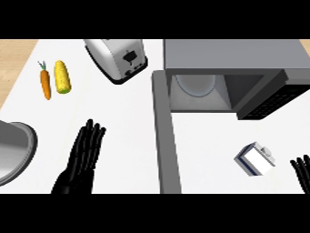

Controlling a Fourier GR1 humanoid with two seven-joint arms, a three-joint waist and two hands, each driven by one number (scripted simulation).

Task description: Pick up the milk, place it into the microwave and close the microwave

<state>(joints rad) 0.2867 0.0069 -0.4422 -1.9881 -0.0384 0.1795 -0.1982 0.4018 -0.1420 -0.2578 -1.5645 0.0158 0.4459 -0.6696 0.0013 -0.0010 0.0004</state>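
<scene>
Grey metal pot (3, 145): sat at the far left of the white surface (130, 118), partly cut off by the view's edge.
Carrot (45, 84) and corn (62, 77): lay side by side at the back left, well apart from the milk.
Left hand (83, 159): open, fingers straight, holding nothing, between the pot and the microwave door.
Toaster (119, 59): stood at the back, just left of the microwave.
Microwave door (166, 136): swung wide open, a long grey slab standing between the left hand and the milk.
Microwave (251, 59): at the back right, its cavity open, a round plate (197, 84) inside.
Milk (256, 158): sat on the surface right of the door, in front of the microwave, outside it.
Right hand (309, 175): at the lower right edge, fingers straight, holding nothing, near the milk but apart from it.
</scene>
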